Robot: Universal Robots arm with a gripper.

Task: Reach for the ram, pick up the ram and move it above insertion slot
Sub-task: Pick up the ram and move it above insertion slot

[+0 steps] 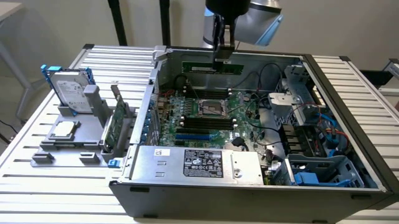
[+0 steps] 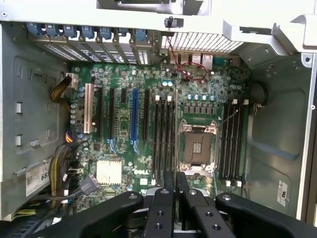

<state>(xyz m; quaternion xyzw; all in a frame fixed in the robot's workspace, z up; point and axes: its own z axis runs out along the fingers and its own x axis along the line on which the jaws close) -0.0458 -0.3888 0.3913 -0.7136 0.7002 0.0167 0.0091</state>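
Black claw [image 1: 223, 55] gripped the thin green ram stick [image 1: 212, 68], held clear above the open grey metal computer case [image 1: 249, 193] near its back wall, case on slatted bench [image 1: 56, 186].

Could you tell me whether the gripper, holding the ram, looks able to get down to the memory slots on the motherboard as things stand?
Probably yes: the gripper holds the ram over the open case, nothing between it and the memory slots.
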